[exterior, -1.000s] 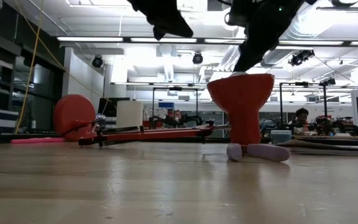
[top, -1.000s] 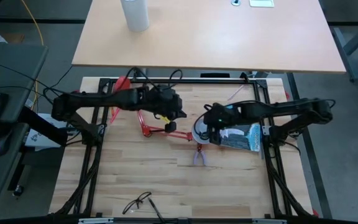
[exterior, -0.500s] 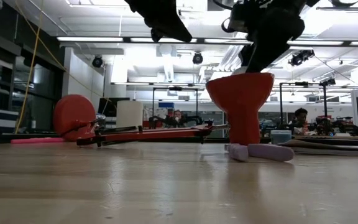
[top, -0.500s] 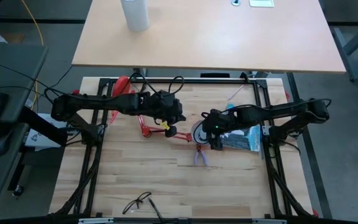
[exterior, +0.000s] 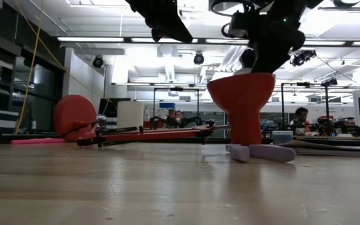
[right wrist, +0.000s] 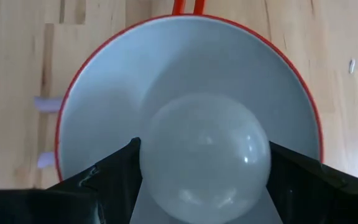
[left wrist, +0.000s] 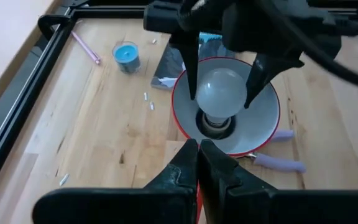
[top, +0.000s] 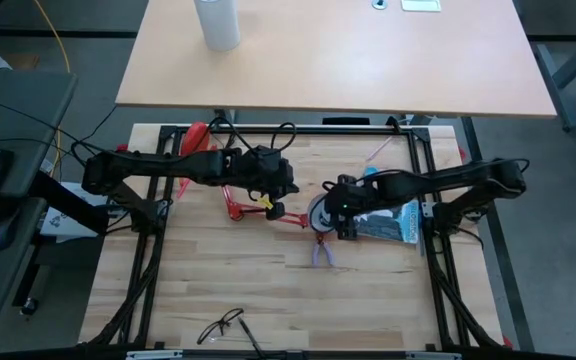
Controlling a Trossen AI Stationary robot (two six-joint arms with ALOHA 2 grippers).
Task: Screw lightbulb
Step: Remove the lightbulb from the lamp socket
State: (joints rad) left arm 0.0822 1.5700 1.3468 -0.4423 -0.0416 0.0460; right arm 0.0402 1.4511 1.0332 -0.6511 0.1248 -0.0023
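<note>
**Bulb seated in the shade, right fingers either side of it**

Lightbulb (left wrist: 225, 93) upright inside the red lamp's shade (left wrist: 266, 127), globe uppermost, narrow base down in the socket at the bottom of the white-lined cone. Same bulb (right wrist: 204, 149) large and frosted in the right wrist view, ringed by the shade's pale lining (right wrist: 166, 81) and red rim.

Right gripper (left wrist: 222, 84) directly above the shade, pointing down into it, jaws spread wide. One dark finger (left wrist: 190, 68) on each side of the globe, tips level with its widest part; contact with the glass too close to call, so no firm grip to report. Seen from above, right gripper (top: 333, 210) over the lamp head near the middle of the wooden table (top: 228, 280), hiding most of the bulb. From table height, right arm down from above onto the upturned red shade (exterior: 241, 100).

Left gripper (left wrist: 197, 155) closed tight, fingertips pressed together, empty, just short of the shade's near rim. From above, left gripper (top: 273, 185) beside the lamp's red arm (top: 243, 208), close to the right gripper.

Elsewhere on the table: lilac-handled tool (top: 322, 253) touching the foot of the shade, small blue pot (left wrist: 125, 54), pink stick (left wrist: 86, 46), crumpled packet (top: 393, 222), pair of glasses (top: 223, 325) near the front edge. White cylinder (top: 216, 20) well apart on the further desk.
</note>
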